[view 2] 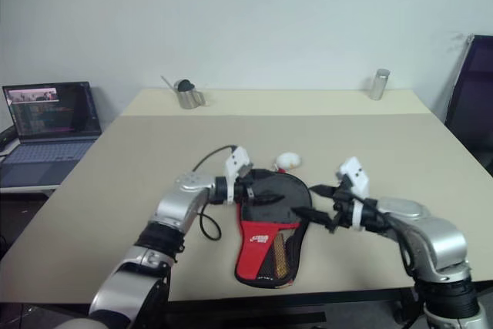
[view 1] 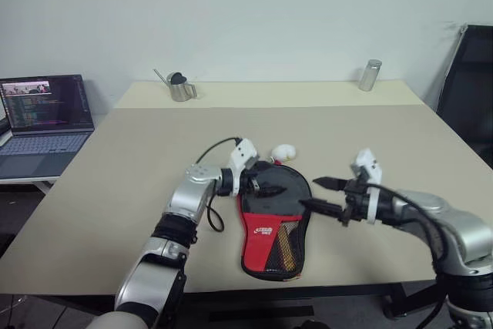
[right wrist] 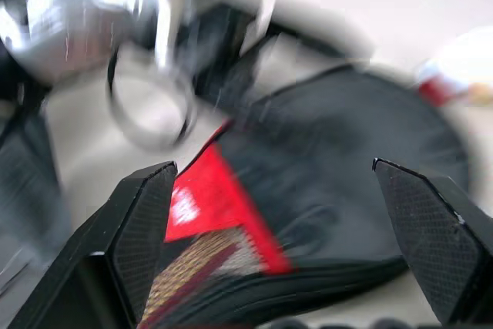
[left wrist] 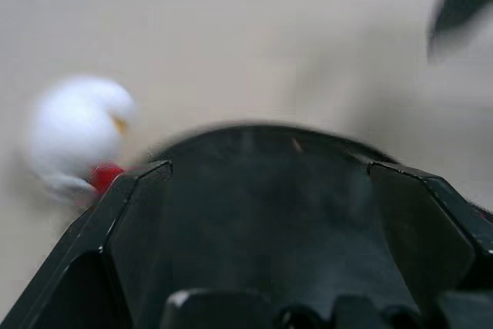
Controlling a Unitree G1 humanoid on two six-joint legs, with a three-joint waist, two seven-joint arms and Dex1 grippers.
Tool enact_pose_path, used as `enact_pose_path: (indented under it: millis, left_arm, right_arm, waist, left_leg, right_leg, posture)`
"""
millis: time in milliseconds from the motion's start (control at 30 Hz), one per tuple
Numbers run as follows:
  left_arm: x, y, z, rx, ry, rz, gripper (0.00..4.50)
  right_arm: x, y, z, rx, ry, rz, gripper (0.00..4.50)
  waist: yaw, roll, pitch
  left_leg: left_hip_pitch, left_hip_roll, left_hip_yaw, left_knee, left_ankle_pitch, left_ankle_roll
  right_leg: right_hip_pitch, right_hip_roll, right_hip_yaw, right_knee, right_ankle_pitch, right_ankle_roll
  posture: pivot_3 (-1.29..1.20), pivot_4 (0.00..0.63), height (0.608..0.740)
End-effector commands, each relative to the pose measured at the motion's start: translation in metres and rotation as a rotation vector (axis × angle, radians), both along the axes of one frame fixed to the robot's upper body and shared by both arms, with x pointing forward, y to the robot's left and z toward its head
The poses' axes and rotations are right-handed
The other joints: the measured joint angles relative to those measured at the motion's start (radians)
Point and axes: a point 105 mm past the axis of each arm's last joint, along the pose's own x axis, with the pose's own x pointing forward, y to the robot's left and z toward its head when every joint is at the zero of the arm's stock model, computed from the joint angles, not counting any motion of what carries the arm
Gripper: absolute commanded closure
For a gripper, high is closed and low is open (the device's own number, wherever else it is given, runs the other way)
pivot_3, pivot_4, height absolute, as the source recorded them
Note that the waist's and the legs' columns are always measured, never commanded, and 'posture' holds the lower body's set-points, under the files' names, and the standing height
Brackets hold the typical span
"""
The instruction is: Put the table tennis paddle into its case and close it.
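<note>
1. Pale beige tabletop fills most of the room in front of a plain white wall, with a lower side desk off to the robot's left.
2. On that side desk sits an open laptop, its screen lit.
3. At the far edge of the table, towards the left, stands a small metal pitcher with a long thin spout; far right on the same edge stands a metal cylinder.
4. A dark office chair stands past the table's right side.
5. The case lies flat near the table's front edge, its round black end pointing away from the robot and its red panel with a small logo nearer the robot; a mesh pocket shows on the right of the red panel.
6. The table tennis paddle cannot be made out separately from the case.
7. Just beyond the case's round end lies a small white object with a red bit at its base, close to the case rim.
8. The left gripper hangs over the round black end, fingers spread apart, holding nothing.
9. The right gripper sits at the case's right edge, fingers wide apart, empty; whether a tip touches the fabric is unclear.
10. A black cable loops on the table beside the left wrist, just left of the case.
</note>
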Motion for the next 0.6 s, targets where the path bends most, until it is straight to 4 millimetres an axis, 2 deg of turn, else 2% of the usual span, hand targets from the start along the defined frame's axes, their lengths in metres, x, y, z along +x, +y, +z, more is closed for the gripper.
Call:
enact_pose_path:
  millis: [33, 167, 267, 600]
  left_arm:
    - [0.002, -0.007, -0.004, -0.013, -0.003, 0.035, 0.06]
    - [0.003, -0.007, -0.018, 0.0, 0.028, 0.081, 0.06]
    - [0.0, -0.006, -0.022, 0.006, 0.036, 0.093, 0.06]
    - [-0.017, 0.01, -0.023, 0.011, 0.042, 0.161, 0.06]
  right_arm:
    - [0.028, -0.007, 0.027, 0.045, -0.108, -0.084, 0.0]
    - [0.082, -0.01, 0.035, 0.07, -0.118, -0.29, 0.0]
    - [0.108, -0.002, 0.028, 0.055, -0.112, -0.358, 0.0]
    - [0.146, 0.053, -0.003, 0.042, -0.051, -0.354, 0.0]
  waist:
    - [0.0, 0.0, 0.0]
    - [-0.002, 0.0, 0.0]
    - [0.0, 0.001, 0.0]
    - [-0.006, 0.002, -0.001]
  left_leg:
    - [0.0, 0.0, 0.0, 0.0, 0.0, 0.0]
    - [0.001, 0.0, 0.002, 0.0, 0.0, 0.0]
    - [0.001, 0.0, 0.003, 0.0, 0.001, -0.001]
    - [0.001, 0.0, 0.007, -0.002, 0.001, -0.002]
  right_leg:
    - [0.0, 0.0, 0.0, 0.0, 0.0, 0.0]
    - [-0.001, 0.0, 0.004, 0.001, 0.001, -0.001]
    - [-0.001, 0.0, 0.008, 0.001, 0.001, -0.001]
    - [-0.005, 0.0, 0.014, 0.001, 0.001, -0.001]
  posture:
    - [0.0, 0.15, 0.74]
    - [0.0, 0.15, 0.74]
    - [0.0, 0.15, 0.74]
    - [0.0, 0.15, 0.74]
